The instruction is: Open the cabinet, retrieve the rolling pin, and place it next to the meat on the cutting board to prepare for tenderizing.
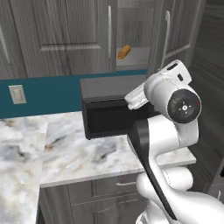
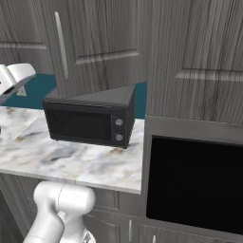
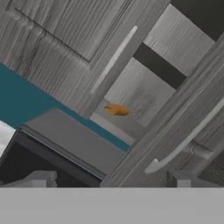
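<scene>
I am seeing the small orange-tan wooden rolling pin lying inside the open dark grey wood-grain cabinet (right base view: one door ajar); gripper jaws standing apart.

We see a white-grey marble counter against a teal backsplash fitted with a white wall outlet. A black microwave stands on the counter. Grey drawers sit below; a built-in black oven occupies the right.

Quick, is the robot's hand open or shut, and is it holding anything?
Gripper: open, fingers wide apart, holding nothing; the rolling pin lies on the cabinet shelf.
</scene>
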You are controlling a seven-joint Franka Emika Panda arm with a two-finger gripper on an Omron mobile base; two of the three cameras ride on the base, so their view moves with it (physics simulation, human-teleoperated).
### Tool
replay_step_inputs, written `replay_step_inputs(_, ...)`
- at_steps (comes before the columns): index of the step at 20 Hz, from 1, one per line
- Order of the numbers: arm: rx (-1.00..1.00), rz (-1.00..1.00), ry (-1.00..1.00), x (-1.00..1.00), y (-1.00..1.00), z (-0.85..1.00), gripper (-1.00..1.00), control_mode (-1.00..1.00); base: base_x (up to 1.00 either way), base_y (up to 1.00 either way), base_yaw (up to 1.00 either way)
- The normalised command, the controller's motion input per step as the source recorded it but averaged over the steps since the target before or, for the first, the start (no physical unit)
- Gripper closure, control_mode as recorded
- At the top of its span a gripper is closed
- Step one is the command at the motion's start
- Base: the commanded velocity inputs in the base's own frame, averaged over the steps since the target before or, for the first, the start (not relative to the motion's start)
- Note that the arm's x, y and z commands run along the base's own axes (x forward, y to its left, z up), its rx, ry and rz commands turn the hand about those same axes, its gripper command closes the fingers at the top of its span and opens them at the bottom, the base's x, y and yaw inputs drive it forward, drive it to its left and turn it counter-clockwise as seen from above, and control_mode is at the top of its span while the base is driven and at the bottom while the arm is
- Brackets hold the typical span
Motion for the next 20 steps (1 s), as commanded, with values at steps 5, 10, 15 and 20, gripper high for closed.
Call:
replay_step_inputs(5, -0.22, -0.05, 0.10, 0.17, 0.06, -0.18, -1.00, -1.00, 0.00, 0.00, 0.00)
replay_step_inputs(10, -0.18, 0.00, 0.00, 0.01, 0.07, -0.35, -1.00, -1.00, 0.00, 0.00, 0.00)
replay_step_inputs(15, -0.07, 0.00, 0.05, 0.35, 0.04, -0.08, -1.00, -1.00, 0.00, 0.00, 0.00)
replay_step_inputs(20, -0.11, -0.01, 0.07, 0.41, 0.17, -0.04, -1.00, -1.00, 0.00, 0.00, 0.00)
